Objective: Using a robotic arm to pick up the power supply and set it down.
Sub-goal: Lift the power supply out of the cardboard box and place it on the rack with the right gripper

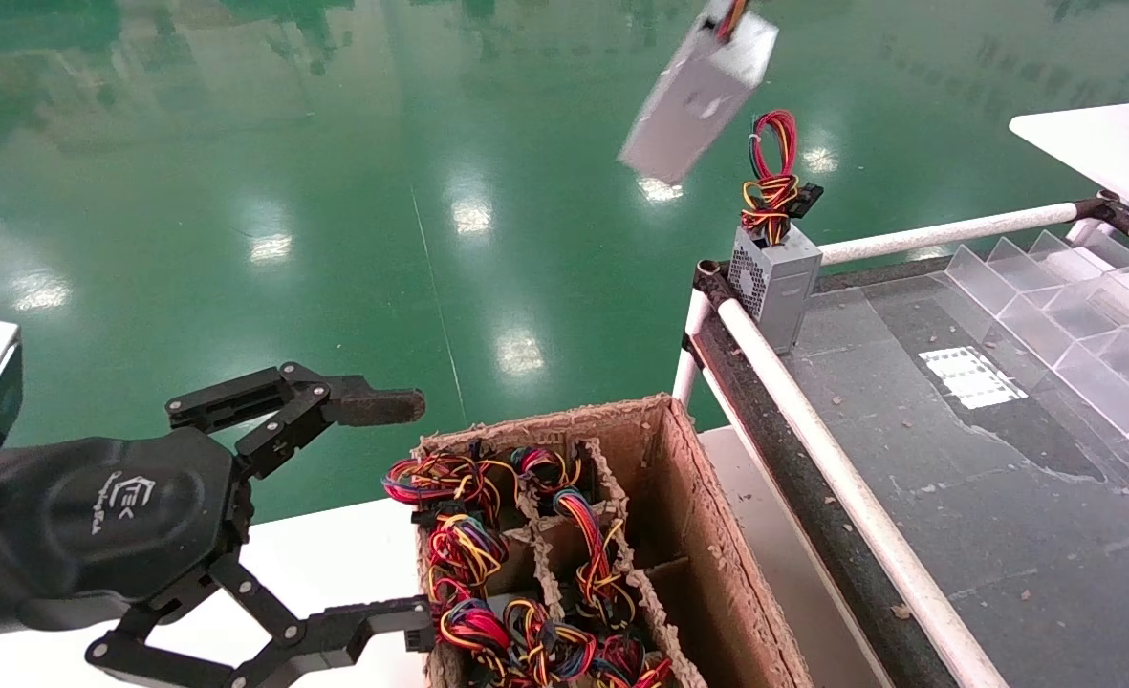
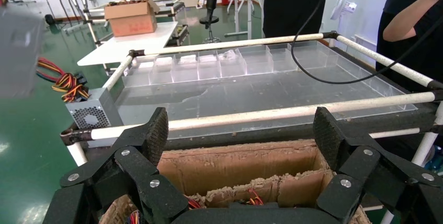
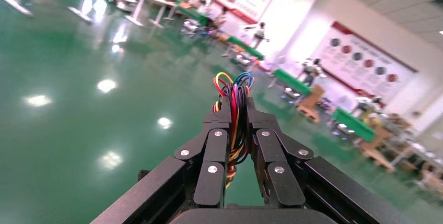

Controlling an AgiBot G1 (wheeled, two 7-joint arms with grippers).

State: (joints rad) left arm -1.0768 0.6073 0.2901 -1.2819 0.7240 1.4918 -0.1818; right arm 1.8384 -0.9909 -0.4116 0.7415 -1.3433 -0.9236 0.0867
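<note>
Right wrist view, right pincer (image 3: 239,125) pinching power supply (image 1: 700,93) wires, apparently airborne, left pincer (image 1: 411,506) spread.

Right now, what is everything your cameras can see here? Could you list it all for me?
Power supply: one, grey box, hanging tilted in the air over the green floor, carried by its wire bundle.
Second power supply: one, grey with a red wire loop, upright on the near corner of the conveyor table.
Cardboard box: one, brown, with dividers, beside the table.
Wire-topped units: several, multicoloured wires, between the dividers.
Conveyor table: one, dark top, white rails.
Clear dividers: a row along the table's far side.
People: two, dark clothes, beyond the table.
Left gripper: black, open, beside the box.
Right gripper: black, shut on the wire bundle.
</note>
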